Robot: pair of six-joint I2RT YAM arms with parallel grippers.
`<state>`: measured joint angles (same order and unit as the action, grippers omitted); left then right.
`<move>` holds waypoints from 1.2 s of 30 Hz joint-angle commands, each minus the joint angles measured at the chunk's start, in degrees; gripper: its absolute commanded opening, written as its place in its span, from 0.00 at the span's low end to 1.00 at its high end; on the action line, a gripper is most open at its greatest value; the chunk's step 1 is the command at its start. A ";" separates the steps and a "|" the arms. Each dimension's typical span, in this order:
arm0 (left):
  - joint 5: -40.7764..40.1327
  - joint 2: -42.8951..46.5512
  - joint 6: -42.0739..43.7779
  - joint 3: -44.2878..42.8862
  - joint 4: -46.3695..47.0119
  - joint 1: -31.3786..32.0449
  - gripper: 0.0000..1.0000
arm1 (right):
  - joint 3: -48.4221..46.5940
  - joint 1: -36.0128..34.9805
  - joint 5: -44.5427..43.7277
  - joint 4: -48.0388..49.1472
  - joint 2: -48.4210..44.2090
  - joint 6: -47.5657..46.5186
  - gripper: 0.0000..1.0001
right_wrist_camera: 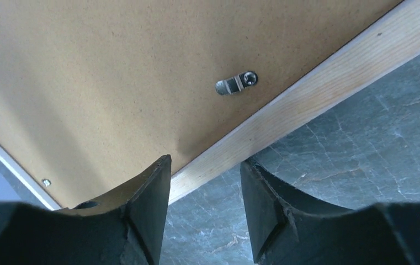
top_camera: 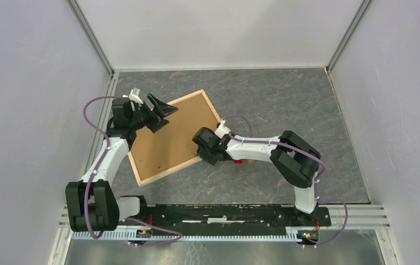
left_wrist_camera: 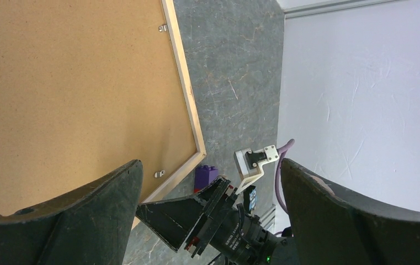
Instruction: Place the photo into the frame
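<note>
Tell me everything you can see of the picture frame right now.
The frame is a large rectangle of thin, pale wooden slats. It lies flat and back-up on the grey table, turned askew. A brown backing board fills it, with small metal clips near the edges. The right gripper straddles its rim by the right corner, jaws apart; whether it touches is unclear. No photo shows.

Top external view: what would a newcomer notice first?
The frame lies back up and askew on the grey table, left of centre, its brown backing board showing. The right arm sets its jaws astride the frame's near-right edge; the left arm holds wide-open jaws over its far-left edge.
</note>
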<state>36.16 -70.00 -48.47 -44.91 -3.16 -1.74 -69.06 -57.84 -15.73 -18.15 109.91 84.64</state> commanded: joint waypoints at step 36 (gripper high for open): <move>-1.52 0.86 3.73 -2.47 -0.75 0.32 1.00 | -8.58 17.91 7.08 -2.53 7.84 -73.06 0.00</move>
<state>35.62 -69.95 -47.81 -45.06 -4.23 -1.74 -77.91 -39.72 -15.88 -16.01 114.96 28.93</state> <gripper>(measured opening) 0.994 0.352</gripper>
